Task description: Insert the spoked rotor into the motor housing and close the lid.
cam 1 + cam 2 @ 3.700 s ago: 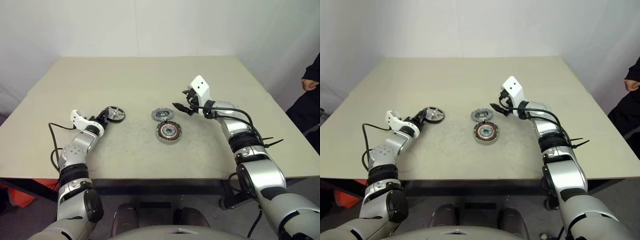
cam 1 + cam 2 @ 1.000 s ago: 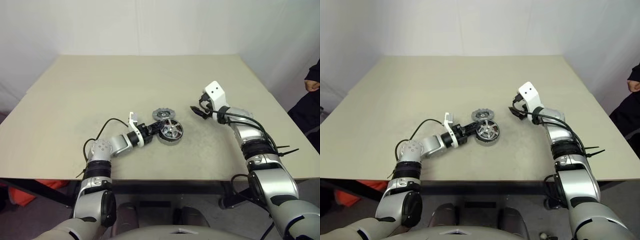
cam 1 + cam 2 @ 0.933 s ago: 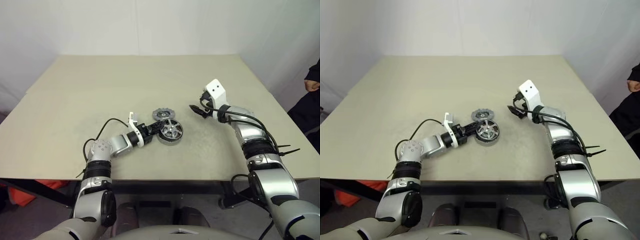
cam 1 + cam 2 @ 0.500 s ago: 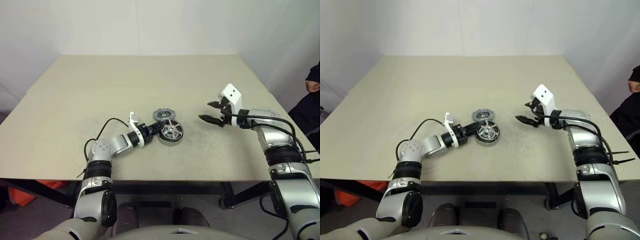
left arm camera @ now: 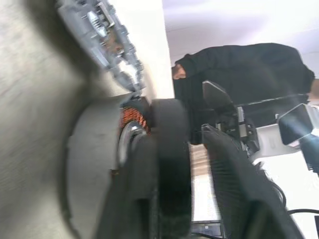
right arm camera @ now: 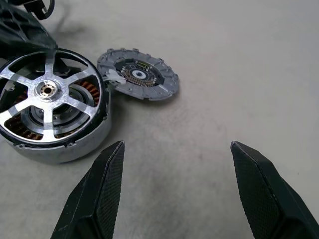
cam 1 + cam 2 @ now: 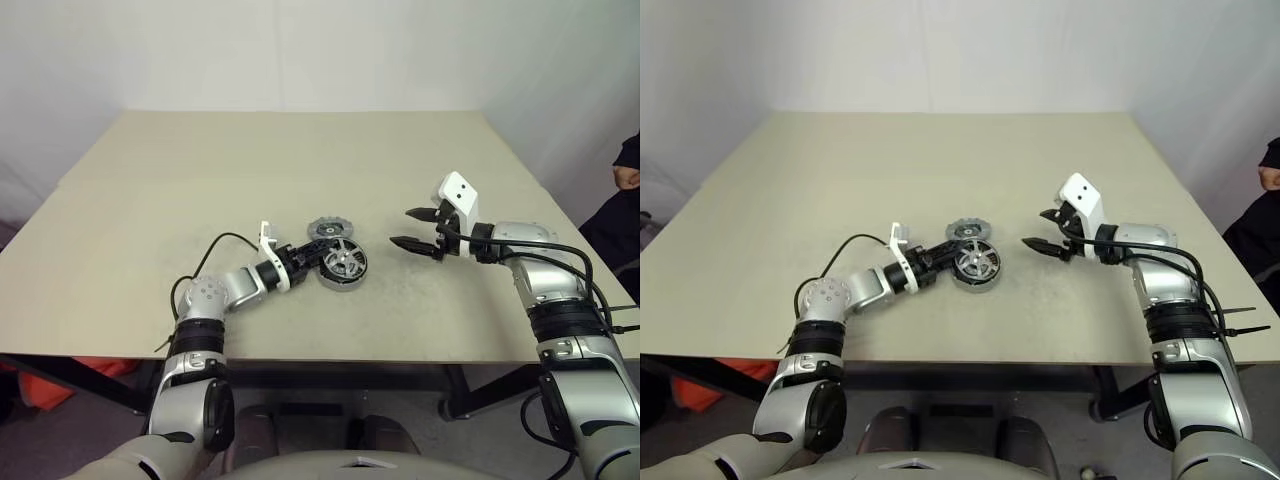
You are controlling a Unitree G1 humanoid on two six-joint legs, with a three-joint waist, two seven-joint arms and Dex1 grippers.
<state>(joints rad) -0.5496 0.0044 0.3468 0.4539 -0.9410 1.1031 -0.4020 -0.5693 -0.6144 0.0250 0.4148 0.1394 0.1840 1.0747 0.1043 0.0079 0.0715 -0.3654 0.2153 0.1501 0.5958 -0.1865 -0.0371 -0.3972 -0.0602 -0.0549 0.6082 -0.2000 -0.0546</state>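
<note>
- No brand, label or readable writing is showing on any part.
- The spoked rotor (image 6: 47, 94) is sitting inside the motor housing (image 6: 75, 145) near the middle of the table (image 7: 200, 160), its copper windings showing between the spokes.
- The lid (image 6: 138, 75), a flat grey disc with a notched rim, is lying on the table just behind the housing, its edge about touching the housing's rim.
- The left gripper (image 7: 312, 258) is lying low at the housing's left rim; its fingers are straddling the rim, and the frames are not showing whether they are still pinching it or have let go.
- The right gripper (image 7: 412, 229) is hovering above the table to the right of the housing, fingers spread wide and holding nothing.
- Compared with a second ago, the right gripper is standing slightly nearer to the parts and is still pointing leftwards at them; the left arm, the rotor, the housing and the lid are lying where they were.
- A person in dark clothing (image 7: 622, 190) is standing at the table's far right edge.
</note>
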